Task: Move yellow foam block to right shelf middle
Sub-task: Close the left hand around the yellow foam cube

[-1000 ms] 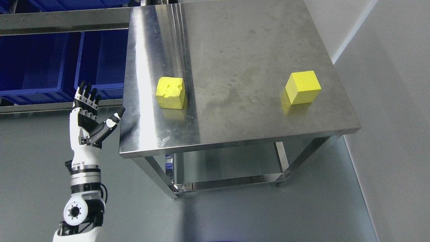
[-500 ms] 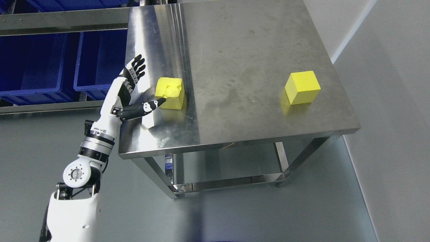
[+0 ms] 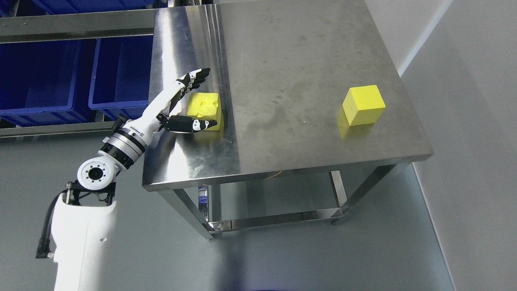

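White arm, blk-jointed hand [image 3: 186, 106], silver wrist rings, blk cable.

Two yellow foam blocks [image 3: 205, 108] [image 3: 363, 104], several blue bins [image 3: 38, 76] [image 3: 121, 72], one steel table [image 3: 282, 60]

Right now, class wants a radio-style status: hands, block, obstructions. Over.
Left hand open, fingers straddling dented block, not closed. Right hand out of view. Second block sits apart near table's right edge. Nothing blocking.

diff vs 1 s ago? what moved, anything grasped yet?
The left hand swung from beside the table onto its top, fingers and thumb now open either side of the dented yellow block. No closed grasp yet. Both that block and the right yellow block stayed put.
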Motion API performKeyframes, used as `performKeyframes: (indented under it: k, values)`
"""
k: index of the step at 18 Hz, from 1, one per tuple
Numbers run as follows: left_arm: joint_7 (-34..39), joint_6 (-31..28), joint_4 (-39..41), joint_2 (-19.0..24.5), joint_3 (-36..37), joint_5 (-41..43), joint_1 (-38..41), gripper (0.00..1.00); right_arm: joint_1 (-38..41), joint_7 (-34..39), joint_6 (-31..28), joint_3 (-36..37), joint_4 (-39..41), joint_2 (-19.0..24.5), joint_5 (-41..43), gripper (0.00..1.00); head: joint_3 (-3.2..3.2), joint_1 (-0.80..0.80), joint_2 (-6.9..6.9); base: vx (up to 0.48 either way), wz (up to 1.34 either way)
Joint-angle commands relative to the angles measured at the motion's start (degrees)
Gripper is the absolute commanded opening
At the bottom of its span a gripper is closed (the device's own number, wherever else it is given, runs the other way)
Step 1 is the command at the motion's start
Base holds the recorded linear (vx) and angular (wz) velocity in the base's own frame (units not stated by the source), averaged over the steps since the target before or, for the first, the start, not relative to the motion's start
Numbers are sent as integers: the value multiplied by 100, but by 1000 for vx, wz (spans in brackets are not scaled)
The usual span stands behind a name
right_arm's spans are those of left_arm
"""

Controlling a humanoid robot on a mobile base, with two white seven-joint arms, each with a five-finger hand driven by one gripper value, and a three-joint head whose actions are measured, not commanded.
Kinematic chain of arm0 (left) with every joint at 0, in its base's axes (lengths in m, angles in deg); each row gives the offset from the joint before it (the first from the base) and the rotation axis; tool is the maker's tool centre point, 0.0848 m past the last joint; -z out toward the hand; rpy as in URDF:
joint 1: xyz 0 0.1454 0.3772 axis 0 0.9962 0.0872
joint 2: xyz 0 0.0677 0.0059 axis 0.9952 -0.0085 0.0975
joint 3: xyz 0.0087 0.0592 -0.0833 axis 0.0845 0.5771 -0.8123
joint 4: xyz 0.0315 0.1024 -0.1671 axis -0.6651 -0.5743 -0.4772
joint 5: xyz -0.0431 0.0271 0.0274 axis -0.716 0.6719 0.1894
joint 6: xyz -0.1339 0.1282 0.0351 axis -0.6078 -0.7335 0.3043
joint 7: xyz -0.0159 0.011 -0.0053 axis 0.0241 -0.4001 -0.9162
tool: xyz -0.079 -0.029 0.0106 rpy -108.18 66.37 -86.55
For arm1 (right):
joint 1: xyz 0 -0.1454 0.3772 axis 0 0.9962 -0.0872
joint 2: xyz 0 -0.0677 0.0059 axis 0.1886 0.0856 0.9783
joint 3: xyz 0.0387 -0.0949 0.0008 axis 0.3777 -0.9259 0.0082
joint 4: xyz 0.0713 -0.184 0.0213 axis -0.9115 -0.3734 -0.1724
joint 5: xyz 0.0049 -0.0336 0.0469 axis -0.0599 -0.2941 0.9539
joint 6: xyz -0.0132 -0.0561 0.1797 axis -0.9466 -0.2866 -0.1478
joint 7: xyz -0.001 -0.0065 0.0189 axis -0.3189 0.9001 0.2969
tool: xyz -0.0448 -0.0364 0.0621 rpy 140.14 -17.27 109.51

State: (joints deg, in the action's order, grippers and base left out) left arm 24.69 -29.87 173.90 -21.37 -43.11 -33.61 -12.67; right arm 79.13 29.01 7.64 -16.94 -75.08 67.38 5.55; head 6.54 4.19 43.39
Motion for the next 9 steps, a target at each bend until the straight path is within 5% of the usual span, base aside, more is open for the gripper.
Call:
performKeyframes:
  k: [1, 5, 7, 9]
  values:
    - [-308, 5, -266, 753, 868, 554, -307, 57, 70, 1, -4, -1, 100, -100, -9, 100, 0, 0, 0, 0, 0]
    - [-581, 5, -406, 744, 1210, 528, -570, 51, 70, 1, -4, 0, 100, -100, -9, 100, 0, 0, 0, 0, 0]
    - [-555, -30, -485, 744, 1334, 563, -702, 22, 70, 1, -4, -1, 100, -100, -9, 100, 0, 0, 0, 0, 0]
    - [-546, -39, -494, 683, 1325, 563, -703, 11, 70, 1, -4, 8, 100, -100, -9, 100, 0, 0, 0, 0, 0]
